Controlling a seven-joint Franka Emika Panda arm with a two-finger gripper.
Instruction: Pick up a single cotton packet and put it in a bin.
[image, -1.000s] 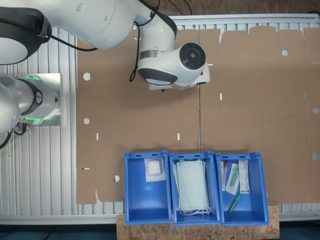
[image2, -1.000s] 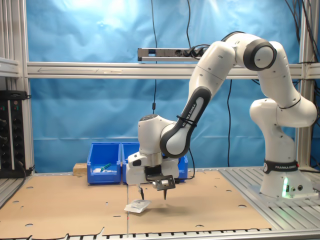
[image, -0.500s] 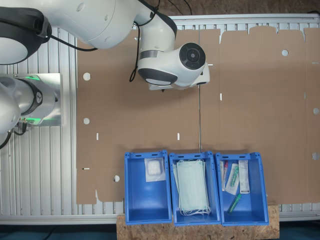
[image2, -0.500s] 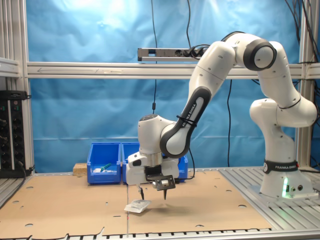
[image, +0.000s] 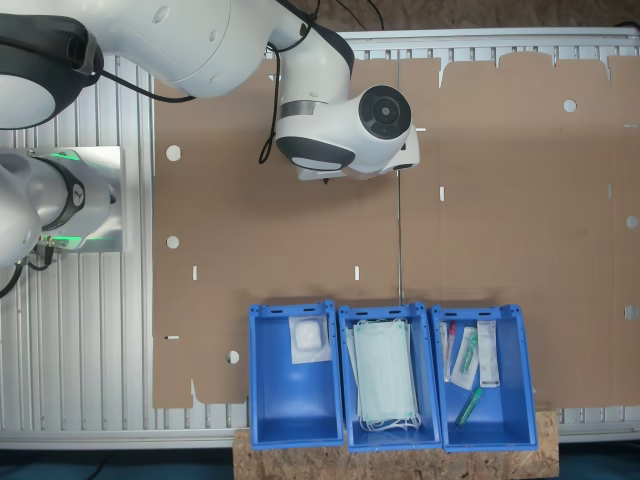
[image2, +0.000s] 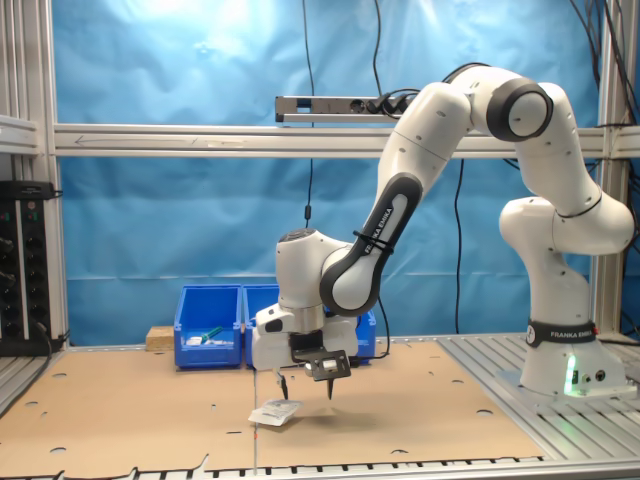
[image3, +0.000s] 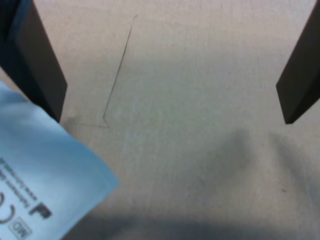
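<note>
Pincer (image2: 305, 389) is hanging spread wide just above the cardboard, gripping nothing; the cotton packet (image2: 275, 412) is lying flat beside one finger (image3: 37, 60), not between them; grasping, lifting and carrying to the bin (image: 294, 375) are all remaining, I judge.

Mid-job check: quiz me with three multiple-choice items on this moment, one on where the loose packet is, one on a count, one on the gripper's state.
1. Where does the loose cotton packet lie?
A. on the cardboard beside one finger
B. inside a crate
C. lifted clear between the fingers

2. How many blue crates stand in a row in the first exterior view?
A. two
B. three
C. four

3. How is the gripper?
A. shut on the packet
B. shut on nothing
C. open

Answers: 1 A, the second exterior view shows it flat on the cardboard by one fingertip. 2 B, the bin with a white packet plus two more. 3 C, the wrist view shows its fingers wide apart over bare cardboard.
</note>
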